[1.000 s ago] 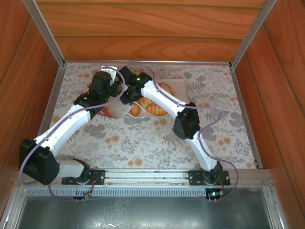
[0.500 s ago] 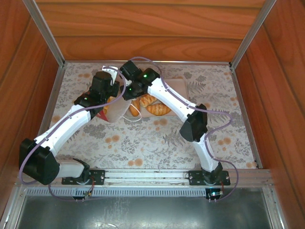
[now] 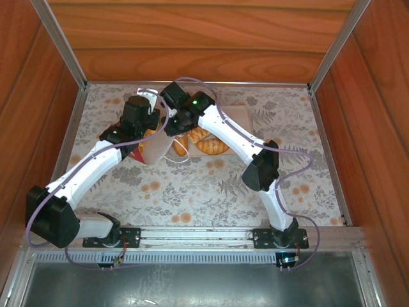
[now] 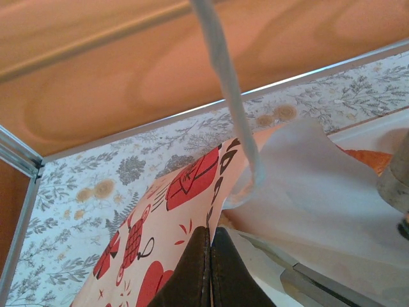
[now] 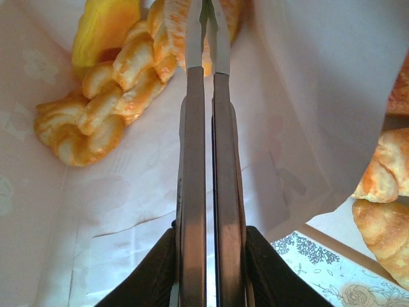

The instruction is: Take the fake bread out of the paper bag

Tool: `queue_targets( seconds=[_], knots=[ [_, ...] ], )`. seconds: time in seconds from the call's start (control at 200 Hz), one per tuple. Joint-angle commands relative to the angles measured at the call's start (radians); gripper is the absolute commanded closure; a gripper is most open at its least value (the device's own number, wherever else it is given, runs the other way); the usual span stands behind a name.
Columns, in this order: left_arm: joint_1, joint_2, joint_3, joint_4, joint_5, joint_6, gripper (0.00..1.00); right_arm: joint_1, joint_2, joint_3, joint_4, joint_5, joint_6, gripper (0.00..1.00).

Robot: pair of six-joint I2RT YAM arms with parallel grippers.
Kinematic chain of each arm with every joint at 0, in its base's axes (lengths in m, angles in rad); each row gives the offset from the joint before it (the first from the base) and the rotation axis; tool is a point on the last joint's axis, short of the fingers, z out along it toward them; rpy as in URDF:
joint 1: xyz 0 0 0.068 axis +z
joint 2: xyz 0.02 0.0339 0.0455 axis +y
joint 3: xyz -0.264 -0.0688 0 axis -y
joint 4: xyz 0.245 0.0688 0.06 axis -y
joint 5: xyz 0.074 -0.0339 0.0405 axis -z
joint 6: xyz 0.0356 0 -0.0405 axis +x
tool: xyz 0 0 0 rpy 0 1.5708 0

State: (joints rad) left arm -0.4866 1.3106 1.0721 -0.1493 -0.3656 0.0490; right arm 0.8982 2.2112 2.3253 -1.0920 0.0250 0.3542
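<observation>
Left gripper [image 4: 211, 240]: pinching the rim of the paper bag [image 4: 182, 188] between fingers pressed fully together; holding it tilted over the flowered table cover [image 4: 83, 211], red-marked side showing in the left wrist view.

String handle [image 4: 225, 89]: looping up from the rim just above those fingers.

Right gripper [image 5: 206, 19]: reaching deep inside the bag through its open mouth; fingers drawn together to a thin slit, clasping nothing that can be seen; tips ending at a golden piece [image 5: 167, 29], contact impossible to tell.

Inside the bag: twisted stick [image 5: 96, 115] lying left of the fingers on the white paper; yellow bun [image 5: 105, 25] sitting just behind it, touching.

Outside the bag: two croissants [image 5: 383, 176] lying side by side just past the mouth, resting on the pale tray [image 3: 241, 115]; appearing from above among the golden pastries clustered on the tray's near left part, just beside both grippers.
</observation>
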Motion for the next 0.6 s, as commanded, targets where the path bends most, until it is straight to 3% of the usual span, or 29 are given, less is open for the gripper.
queue_targets(
  seconds=[0.0, 0.22, 0.595],
  knots=[
    [-0.007, 0.004, 0.002, 0.020, -0.012, 0.006, 1.00, 0.013, -0.010, 0.038, 0.000, -0.011, 0.008, 0.72],
    [-0.007, 0.003, 0.005, 0.019, -0.008, 0.006, 1.00, 0.012, 0.026, 0.081, -0.035, 0.006, 0.031, 0.57],
    [-0.007, -0.002, 0.006, 0.023, 0.003, 0.002, 1.00, 0.012, 0.092, 0.137, -0.076, -0.006, 0.024, 0.50]
  ],
)
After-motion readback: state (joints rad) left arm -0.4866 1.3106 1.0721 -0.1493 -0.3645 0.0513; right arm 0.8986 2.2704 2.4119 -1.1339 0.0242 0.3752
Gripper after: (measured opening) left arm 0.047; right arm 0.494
